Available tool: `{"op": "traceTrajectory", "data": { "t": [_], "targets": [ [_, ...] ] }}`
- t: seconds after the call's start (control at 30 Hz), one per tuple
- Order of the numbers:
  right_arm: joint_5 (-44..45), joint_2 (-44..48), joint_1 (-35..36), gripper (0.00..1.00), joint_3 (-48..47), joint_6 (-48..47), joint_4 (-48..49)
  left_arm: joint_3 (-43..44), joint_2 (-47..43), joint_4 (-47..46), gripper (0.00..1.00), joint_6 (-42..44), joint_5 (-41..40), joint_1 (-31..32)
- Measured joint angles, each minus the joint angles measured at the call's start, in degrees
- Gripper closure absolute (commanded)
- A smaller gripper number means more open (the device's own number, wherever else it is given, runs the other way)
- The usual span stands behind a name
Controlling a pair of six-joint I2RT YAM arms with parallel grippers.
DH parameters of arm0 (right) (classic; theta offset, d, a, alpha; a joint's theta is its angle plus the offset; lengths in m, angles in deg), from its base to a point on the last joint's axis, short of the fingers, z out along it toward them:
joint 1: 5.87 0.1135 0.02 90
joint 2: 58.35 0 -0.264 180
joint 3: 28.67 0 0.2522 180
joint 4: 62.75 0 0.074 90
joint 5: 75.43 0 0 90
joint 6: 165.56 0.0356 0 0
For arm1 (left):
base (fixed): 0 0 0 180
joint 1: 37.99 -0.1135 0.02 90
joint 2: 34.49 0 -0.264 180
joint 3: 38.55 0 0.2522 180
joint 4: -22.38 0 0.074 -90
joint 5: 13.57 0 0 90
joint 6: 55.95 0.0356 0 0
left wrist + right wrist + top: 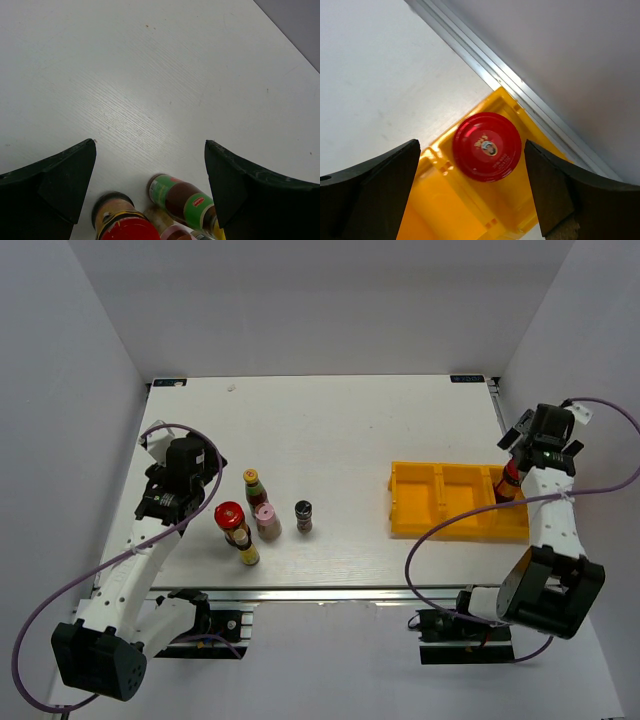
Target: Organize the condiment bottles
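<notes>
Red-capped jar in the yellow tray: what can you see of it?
The jar is stout, with a dark body and a round, glossy red cap bearing a small printed emblem. It stands upright in the right-end compartment of the yellow tray. The right end effector hangs over it, open, a finger on each side; neither seems to touch it.

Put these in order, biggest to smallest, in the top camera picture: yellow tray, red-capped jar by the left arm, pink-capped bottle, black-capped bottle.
1. yellow tray
2. red-capped jar
3. pink-capped bottle, close to the jar but slimmer
4. black-capped bottle
</notes>
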Motion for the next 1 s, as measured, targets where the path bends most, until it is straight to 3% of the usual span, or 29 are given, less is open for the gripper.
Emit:
{"op": "traceTrajectory", "data": {
  "t": [0.13, 0.2, 0.47, 0.67, 1.0],
  "targets": [
    [-3.96, 6.25, 1.97, 0.11, -2.45, -1.51, -0.24, 0.0, 0.0, -0.22, 0.02, -0.04, 0.72, 0.0],
    [-6.08, 9.33, 6.51, 0.11, -3.34, -3.06, -0.15, 0.04, 0.02, -0.31, 0.02, -0.2, 1.42, 0.0],
    [-21.27, 11.19, 42.69, 0.11, -3.58, -11.85, 1.09, 1.31, 0.59, 0.44, 0.02, -1.27, 3.06, 0.0],
    [-21.18, 0.52, 63.65, 0.11, -4.98, -15.93, 0.96, 1.36, 0.39, 1.14, 0.02, -1.77, 3.52, 0.0],
    [-16.04, -20.09, 76.56, 0.11, -14.88, -16.92, -1.99, 1.29, -2.21, 2.27, 0.02, -1.86, 3.58, 0.0]
  ]
}}
